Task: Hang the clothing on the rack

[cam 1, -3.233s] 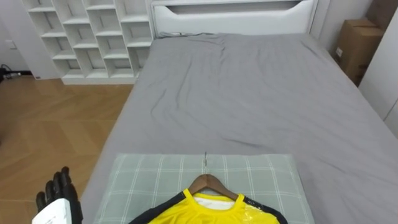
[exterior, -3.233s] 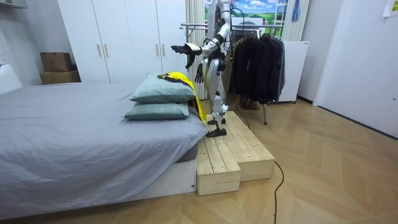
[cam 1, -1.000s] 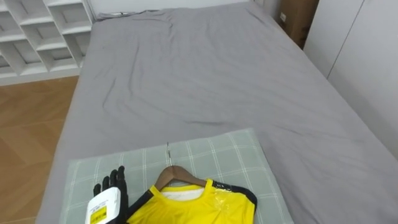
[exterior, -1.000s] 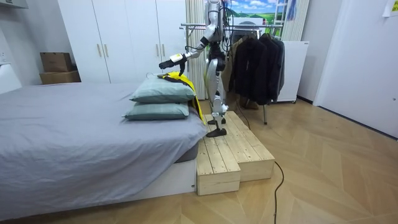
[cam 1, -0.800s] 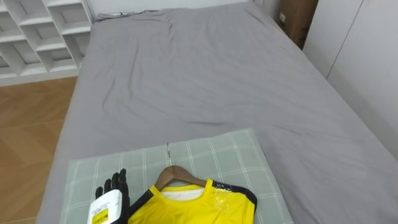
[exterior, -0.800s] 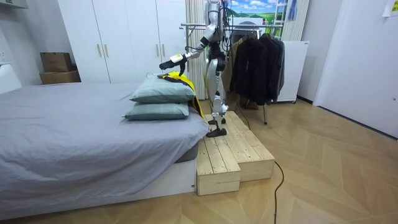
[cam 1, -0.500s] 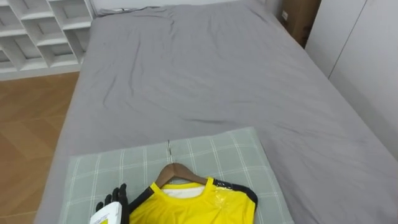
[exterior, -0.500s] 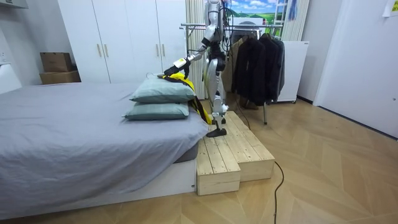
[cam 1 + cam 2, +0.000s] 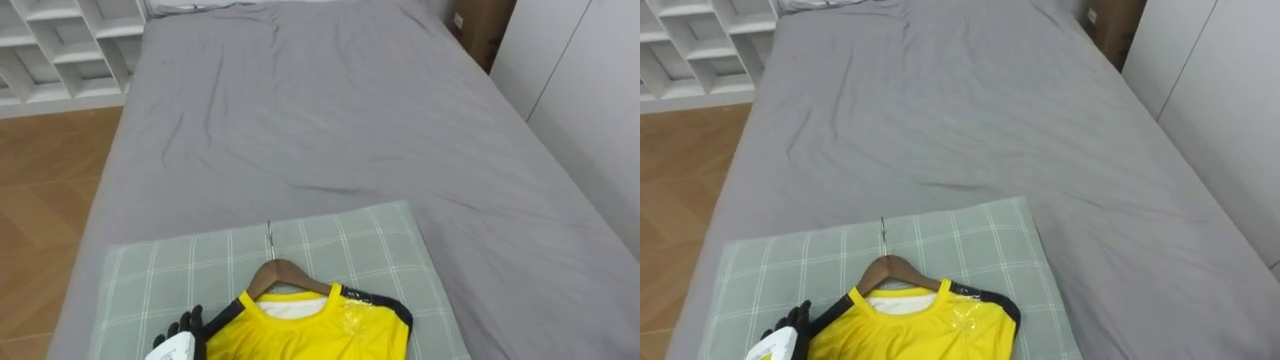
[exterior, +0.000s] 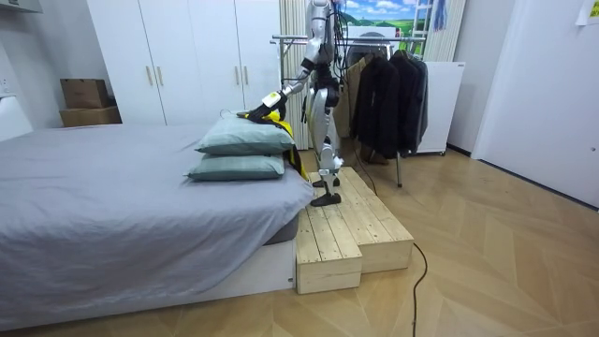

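At the far left of my head camera I see a white cubby shelf [image 9: 60, 45] and a strip of wood floor [image 9: 40, 200] beside the bed. My left hand [image 9: 186, 326] shows low down on the checked green pillow [image 9: 160, 275]. Its fingers are stretched and loosely spread, and they hold nothing. The fingertips are just beside the left shoulder of the yellow shirt [image 9: 310, 335], though I cannot tell whether they touch the cloth.

The shirt lies flat on the pillow, already on a wooden hanger [image 9: 285, 272]. The hanger's metal hook points away from me, toward the open grey bedspread [image 9: 320, 130]. The shirt has dark trim at the shoulders. Further right, past the bed's far corner, stands a cardboard box [image 9: 485, 30].

In the room view, white wardrobes [image 10: 187, 56] line the wall on the left. The checked pillow sits on top of a second pillow [image 10: 239, 168] at the near end of the bed. The robot stands on a wooden platform [image 10: 351, 229] against that end, with its left arm reaching out over the pillows. Behind it is a clothes rack [image 10: 388, 89] hung with dark garments.
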Robot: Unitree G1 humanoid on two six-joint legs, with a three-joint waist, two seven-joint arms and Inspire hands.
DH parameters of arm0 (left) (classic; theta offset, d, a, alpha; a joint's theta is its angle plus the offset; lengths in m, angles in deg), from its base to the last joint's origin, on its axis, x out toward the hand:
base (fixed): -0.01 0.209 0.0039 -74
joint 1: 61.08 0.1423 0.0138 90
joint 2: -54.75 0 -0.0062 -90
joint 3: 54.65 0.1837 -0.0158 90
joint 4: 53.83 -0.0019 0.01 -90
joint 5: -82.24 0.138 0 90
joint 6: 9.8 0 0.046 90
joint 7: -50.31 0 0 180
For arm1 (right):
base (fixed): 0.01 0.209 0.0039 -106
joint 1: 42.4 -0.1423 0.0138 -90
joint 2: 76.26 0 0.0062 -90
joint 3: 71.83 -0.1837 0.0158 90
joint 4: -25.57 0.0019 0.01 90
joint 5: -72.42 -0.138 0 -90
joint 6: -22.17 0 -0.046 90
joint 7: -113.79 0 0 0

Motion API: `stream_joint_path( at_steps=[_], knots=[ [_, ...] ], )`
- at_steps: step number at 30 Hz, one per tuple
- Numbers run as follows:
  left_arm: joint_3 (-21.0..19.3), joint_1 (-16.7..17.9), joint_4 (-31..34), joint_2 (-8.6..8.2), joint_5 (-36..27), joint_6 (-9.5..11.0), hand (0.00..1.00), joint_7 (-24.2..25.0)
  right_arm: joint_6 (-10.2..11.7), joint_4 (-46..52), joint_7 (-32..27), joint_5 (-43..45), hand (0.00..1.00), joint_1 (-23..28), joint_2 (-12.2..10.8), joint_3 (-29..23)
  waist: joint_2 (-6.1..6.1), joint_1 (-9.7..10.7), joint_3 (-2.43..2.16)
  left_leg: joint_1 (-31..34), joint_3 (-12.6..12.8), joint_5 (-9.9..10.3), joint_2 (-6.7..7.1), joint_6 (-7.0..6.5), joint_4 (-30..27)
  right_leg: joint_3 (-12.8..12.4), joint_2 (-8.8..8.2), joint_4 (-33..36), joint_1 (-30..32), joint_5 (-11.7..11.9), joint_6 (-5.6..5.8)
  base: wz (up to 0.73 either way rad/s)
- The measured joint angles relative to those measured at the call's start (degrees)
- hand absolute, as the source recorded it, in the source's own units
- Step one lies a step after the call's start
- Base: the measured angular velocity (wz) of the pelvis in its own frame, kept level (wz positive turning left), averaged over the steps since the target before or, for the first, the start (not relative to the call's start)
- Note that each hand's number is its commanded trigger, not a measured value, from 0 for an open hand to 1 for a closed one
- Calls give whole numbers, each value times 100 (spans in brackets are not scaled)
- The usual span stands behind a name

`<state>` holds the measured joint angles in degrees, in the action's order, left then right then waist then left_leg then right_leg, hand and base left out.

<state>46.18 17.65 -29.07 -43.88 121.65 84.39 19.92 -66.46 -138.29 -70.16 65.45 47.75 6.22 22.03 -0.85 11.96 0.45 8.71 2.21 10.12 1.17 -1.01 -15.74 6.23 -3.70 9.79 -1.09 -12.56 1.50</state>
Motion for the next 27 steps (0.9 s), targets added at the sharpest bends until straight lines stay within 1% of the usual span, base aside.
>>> stream_joint_path(
  at_steps=[3, 5, 8, 12, 13, 15, 17, 20, 23, 27],
  knots=[
    [-19, -116, -95, 52, -50, 8, 0, 3, 37, 4, 87, -43, 0, -17, 2, 0, 1, -4, 1, 5, 4, 0, 2, 0, 9, -8, -2, -1, 3, 0, 0, 0],
    [-62, -268, -170, 104, -50, 9, 0, 2, 41, 3, 148, -43, 0, -37, 15, -3, 2, -7, 3, 41, 3, -1, 1, 0, 4, -5, -1, 1, 11, 0, 0, 0],
    [-63, -354, -189, 183, -51, 10, 0, 2, 41, 1, 159, -42, 0, -55, 21, -2, 3, -2, 13, 78, 3, -3, 0, -2, -2, -5, -2, 1, 55, 0, -1, 0],
    [-63, -440, -224, 227, -44, 9, 0, 2, 39, -1, 161, -12, 0, -69, 21, 1, 0, 10, 21, 165, 4, -3, -4, -2, -8, -6, 0, 9, 136, 0, -1, 0],
    [-66, -473, -231, 243, -46, 9, 0, 2, 39, -5, 169, -16, 0, -87, 22, 2, -3, 4, 33, 204, 5, -4, -9, 0, -11, -11, 3, 16, 202, 0, -1, 0],
    [-76, -540, -287, 252, -47, 9, 0, 2, 39, -26, 210, -29, 0, -129, 31, 12, -4, 5, 41, 280, 4, -6, -17, 1, -30, -11, 8, 28, 278, 1, -1, 0],
    [-76, -641, -302, 282, -50, 10, 0, 3, 48, -29, 225, -39, 0, -157, 43, 131, -9, 5, 57, 464, 4, -6, -44, 1, -132, -11, 29, 82, 419, 5, -8, 0],
    [-57, -826, -384, 292, -66, 13, 0, 13, 52, -32, 224, -64, 0, -267, 47, 190, -1, 7, 95, 630, -2, -9, -60, 8, -195, -7, 46, 91, 554, 17, -28, 0],
    [-51, -1004, -559, 320, -172, 30, 0, 17, 53, -47, 210, -172, 0, -349, 61, 388, -1, 6, 100, 665, 10, -14, -60, 14, -171, -30, 46, 94, 615, 19, -31, -4],
    [-50, -1046, -594, 354, -172, 100, 0, 17, 102, -71, 204, -202, 0, -377, 67, 457, 1, 12, 127, 690, 15, -14, -61, 14, -162, -33, 45, 92, 644, 19, -31, 0]
  ],
)
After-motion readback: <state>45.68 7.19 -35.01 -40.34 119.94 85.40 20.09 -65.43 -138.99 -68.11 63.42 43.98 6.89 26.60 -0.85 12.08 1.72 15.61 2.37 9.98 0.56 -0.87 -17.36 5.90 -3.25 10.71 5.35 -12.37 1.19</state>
